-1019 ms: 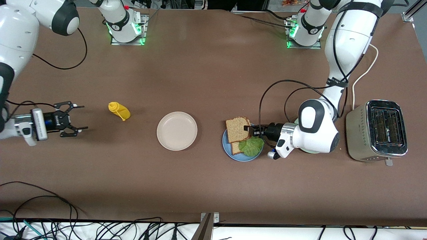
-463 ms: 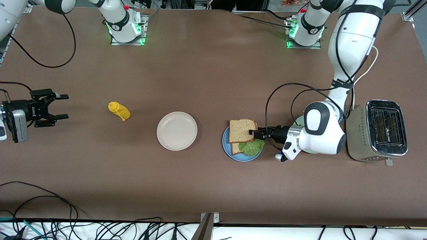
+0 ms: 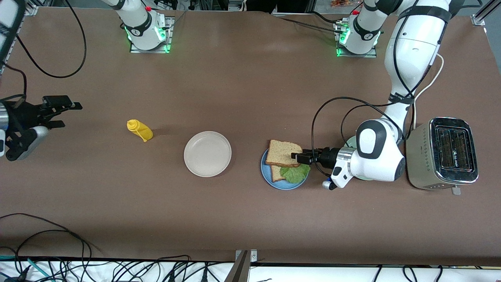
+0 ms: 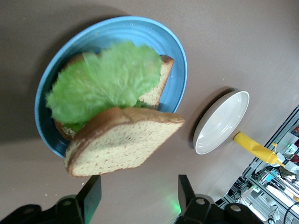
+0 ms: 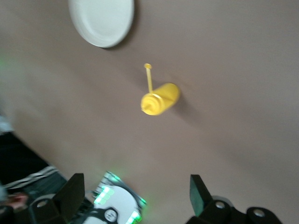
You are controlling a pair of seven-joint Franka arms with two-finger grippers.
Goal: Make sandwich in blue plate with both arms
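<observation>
The blue plate (image 3: 274, 181) (image 4: 174, 51) holds a bread slice (image 3: 277, 173) (image 4: 156, 92) with a ruffled green lettuce leaf (image 3: 296, 173) (image 4: 103, 84) on it. A second bread slice (image 3: 282, 153) (image 4: 124, 140) lies tilted over the lettuce and juts past the plate's rim on the side away from the front camera. My left gripper (image 3: 295, 157) (image 4: 138, 182) is open at that slice's edge, and the slice lies past its fingertips, not between them. My right gripper (image 3: 71, 114) (image 5: 136, 179) hangs open over the right arm's end of the table, holding nothing.
A cream-white plate (image 3: 207, 153) (image 5: 102, 21) lies mid-table. A yellow squeeze bottle (image 3: 140, 130) (image 5: 160, 99) stands upright toward the right arm's end. A silver toaster (image 3: 442, 152) stands at the left arm's end. A pale green plate (image 3: 349, 141) shows under the left arm.
My left gripper has opened and let go of the upper slice, which has settled onto the lettuce. My right arm has drawn back toward its end of the table.
</observation>
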